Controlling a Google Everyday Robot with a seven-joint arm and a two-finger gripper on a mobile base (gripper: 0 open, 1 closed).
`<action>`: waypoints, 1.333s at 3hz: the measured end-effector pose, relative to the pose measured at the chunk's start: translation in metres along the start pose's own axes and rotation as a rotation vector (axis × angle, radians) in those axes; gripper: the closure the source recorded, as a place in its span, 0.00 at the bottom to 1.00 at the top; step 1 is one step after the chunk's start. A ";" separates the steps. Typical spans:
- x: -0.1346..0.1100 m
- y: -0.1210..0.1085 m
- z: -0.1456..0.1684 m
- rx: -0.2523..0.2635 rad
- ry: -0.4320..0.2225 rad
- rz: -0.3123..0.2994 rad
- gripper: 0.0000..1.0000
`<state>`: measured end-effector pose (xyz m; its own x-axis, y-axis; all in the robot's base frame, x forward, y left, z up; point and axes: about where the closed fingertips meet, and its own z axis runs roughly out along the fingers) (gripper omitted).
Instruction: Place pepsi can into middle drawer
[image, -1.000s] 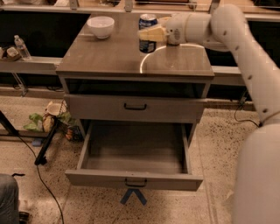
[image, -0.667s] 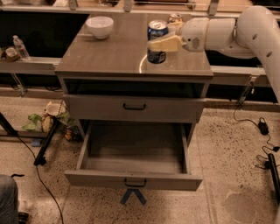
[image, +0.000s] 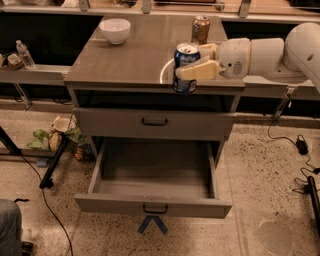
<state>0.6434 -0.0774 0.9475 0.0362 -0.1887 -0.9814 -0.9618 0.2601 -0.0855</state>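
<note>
Item under inspection: the pepsi can (image: 185, 68). It is a small dark-blue can with a silver top and pale logo marks on its side. It stands upright and no dent can be made out.

Position: the can is at the front edge of the desk (image: 131, 59), right of centre. Its lower end overlaps that edge in the view. Whether the base touches the surface cannot be told.

Pincer (image: 189, 61): it reaches in from the right on a white arm (image: 260, 54). It is clamped on the can, with one cream finger behind the can near its top and the other across its front.

Middle drawer (image: 115, 204): it is pulled out well below the can, with its grey inside showing. The drawer front (image: 110, 122) above it is closed.

Other items on the desk: a white bowl (image: 115, 30) at the back left and a gold-brown can (image: 201, 29) at the back, well apart from each other.

Change since 0.7 s ago: the can and pincer have come forward from further back on the desk to its front edge. They now sit lower in the view. The gold-brown can, then largely hidden behind the pincer, now mostly shows. The bowl and both drawers are unchanged.
</note>
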 end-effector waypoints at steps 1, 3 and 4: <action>0.003 0.003 0.003 0.000 0.009 0.002 1.00; 0.067 0.045 0.024 -0.006 -0.002 -0.022 1.00; 0.113 0.069 0.038 -0.021 0.005 -0.046 1.00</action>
<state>0.5910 -0.0446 0.8240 0.0793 -0.2050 -0.9755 -0.9645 0.2314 -0.1271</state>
